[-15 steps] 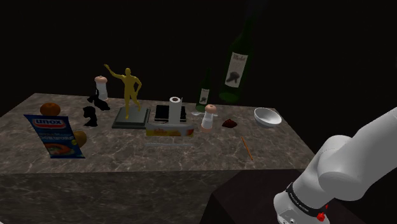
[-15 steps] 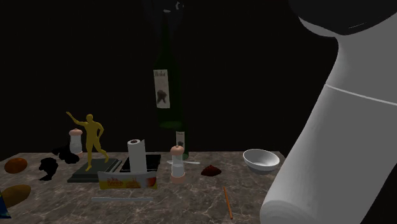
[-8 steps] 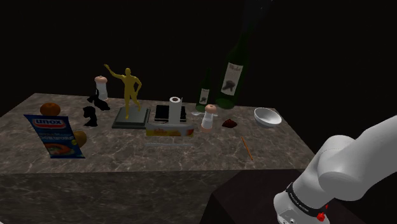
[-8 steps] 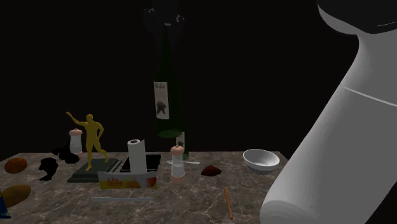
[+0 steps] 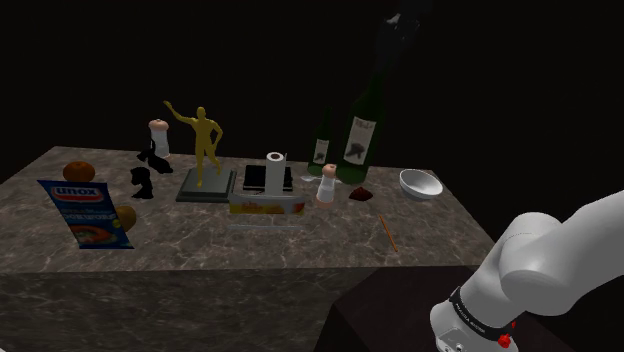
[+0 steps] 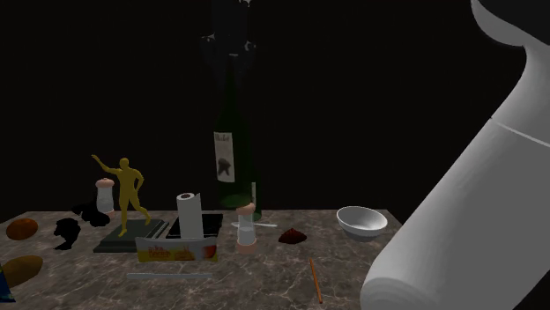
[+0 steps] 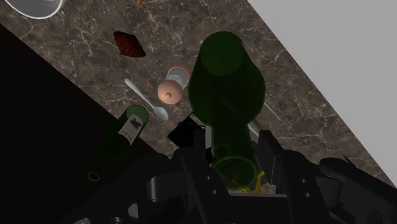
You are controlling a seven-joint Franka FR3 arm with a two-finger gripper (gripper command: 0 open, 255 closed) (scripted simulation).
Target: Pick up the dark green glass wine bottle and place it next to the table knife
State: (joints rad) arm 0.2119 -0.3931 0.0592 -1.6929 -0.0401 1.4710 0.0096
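A big dark green wine bottle (image 5: 361,140) with a white label hangs over the back of the marble table (image 5: 200,245), slightly tilted. My gripper (image 5: 392,32) is shut on its neck from above. In the second exterior view the bottle (image 6: 231,154) hangs below the gripper (image 6: 227,51), its base just above a pink-topped shaker (image 6: 247,227). In the wrist view the fingers (image 7: 267,149) clasp the neck of the bottle (image 7: 226,83). A long pale flat strip (image 5: 264,227), perhaps the table knife, lies in front of a yellow box (image 5: 265,207).
A smaller green bottle (image 5: 321,148) stands just behind. Nearby are a white bowl (image 5: 421,183), a brown lump (image 5: 360,192), an orange stick (image 5: 388,233), a paper roll (image 5: 275,170) and a gold figurine (image 5: 203,140). A Unox packet (image 5: 84,212) lies at the shoulder view's left.
The bottle has come down in my gripper and shifted toward the shoulder view's left, now low over the table beside the smaller bottle and the shaker.
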